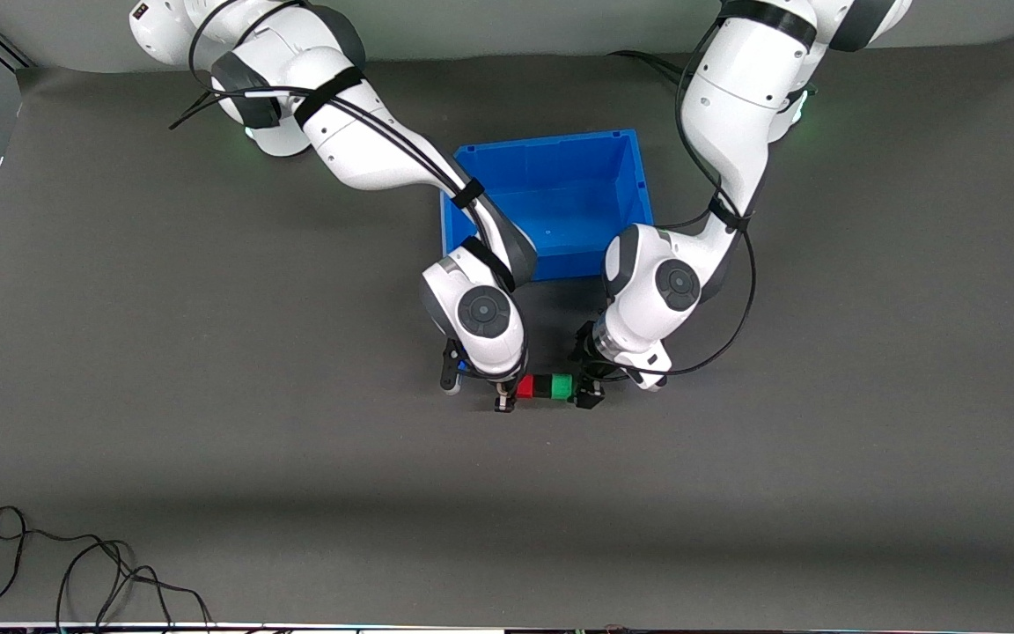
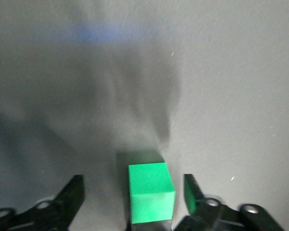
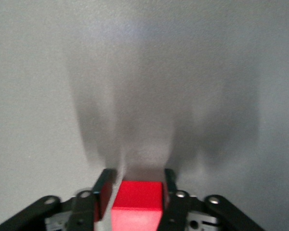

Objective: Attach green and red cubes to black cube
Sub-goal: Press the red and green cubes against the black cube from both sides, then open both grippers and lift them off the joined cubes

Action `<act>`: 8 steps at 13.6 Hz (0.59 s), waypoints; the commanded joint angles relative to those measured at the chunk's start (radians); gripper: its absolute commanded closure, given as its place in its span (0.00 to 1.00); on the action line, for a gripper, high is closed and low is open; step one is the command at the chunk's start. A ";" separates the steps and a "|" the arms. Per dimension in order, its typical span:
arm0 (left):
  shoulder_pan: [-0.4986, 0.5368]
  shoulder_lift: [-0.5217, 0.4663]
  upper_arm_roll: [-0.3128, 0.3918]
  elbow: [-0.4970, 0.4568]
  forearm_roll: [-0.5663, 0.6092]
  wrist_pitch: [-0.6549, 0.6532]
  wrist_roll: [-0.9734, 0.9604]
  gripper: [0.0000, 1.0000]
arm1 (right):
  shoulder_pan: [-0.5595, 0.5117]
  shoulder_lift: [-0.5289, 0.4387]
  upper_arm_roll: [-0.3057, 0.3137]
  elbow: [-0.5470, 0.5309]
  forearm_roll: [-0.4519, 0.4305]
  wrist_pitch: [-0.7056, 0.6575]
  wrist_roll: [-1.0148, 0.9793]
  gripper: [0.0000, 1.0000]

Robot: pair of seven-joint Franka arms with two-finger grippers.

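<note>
Right pincer [image 3: 135,192] clamping red cube [image 3: 137,202]; blue bin [image 1: 551,198] visibly holding 0 cubes.

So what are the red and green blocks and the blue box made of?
Red block and green block: probably plastic or painted wood; flat, even colour and crisp edges, hardly any shine. Blue box: likely moulded plastic; smooth, slightly glossy walls.

Even overhead light, soft shadows, blurred wrist views

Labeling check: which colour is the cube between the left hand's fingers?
Bright green cube, plain, no pattern. Clearest in the left wrist view.
</note>
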State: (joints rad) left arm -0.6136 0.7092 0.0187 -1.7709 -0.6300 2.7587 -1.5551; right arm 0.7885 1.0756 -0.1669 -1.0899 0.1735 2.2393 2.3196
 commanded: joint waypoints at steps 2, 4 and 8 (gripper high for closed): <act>0.060 -0.045 0.010 -0.024 0.012 -0.017 0.010 0.00 | -0.005 0.014 -0.003 0.041 -0.023 0.006 -0.031 0.00; 0.124 -0.115 0.010 -0.076 0.012 -0.066 0.113 0.00 | -0.026 -0.002 -0.003 0.045 -0.020 0.003 -0.089 0.00; 0.331 -0.261 0.023 -0.102 0.050 -0.395 0.427 0.00 | -0.074 -0.110 -0.002 0.022 -0.008 -0.015 -0.248 0.00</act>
State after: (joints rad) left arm -0.3735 0.5669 0.0453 -1.8119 -0.6190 2.5213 -1.2587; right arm 0.7391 1.0468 -0.1780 -1.0373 0.1720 2.2483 2.1583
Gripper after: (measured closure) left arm 0.000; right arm 0.000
